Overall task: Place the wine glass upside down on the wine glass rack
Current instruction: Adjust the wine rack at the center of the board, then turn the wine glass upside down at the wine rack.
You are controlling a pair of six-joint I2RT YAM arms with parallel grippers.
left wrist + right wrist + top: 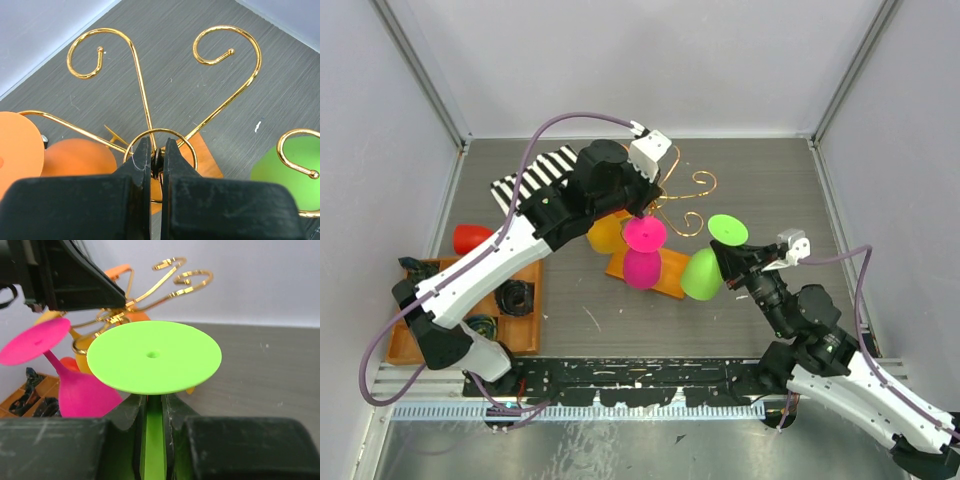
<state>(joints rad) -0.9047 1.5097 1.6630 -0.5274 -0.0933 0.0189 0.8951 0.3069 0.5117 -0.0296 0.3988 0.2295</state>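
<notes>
The wine glass rack (686, 198) is a gold wire stand with curled arms on a flat orange-brown base (669, 281). A pink glass (642, 252) and an orange glass (604, 236) hang upside down on it. My right gripper (727, 258) is shut on the stem of a green wine glass (701, 274), held foot-up just right of the rack. In the right wrist view the green foot (154, 356) sits above my gripper (154, 401). My left gripper (157, 150) is shut on the rack's centre post, inside its gold ring (161, 133).
A compartmented orange-brown tray (525, 330) lies at the left, with a red glass (471, 238) behind it. A black-and-white striped cloth (532, 178) lies at the back left. Walls enclose the table on three sides.
</notes>
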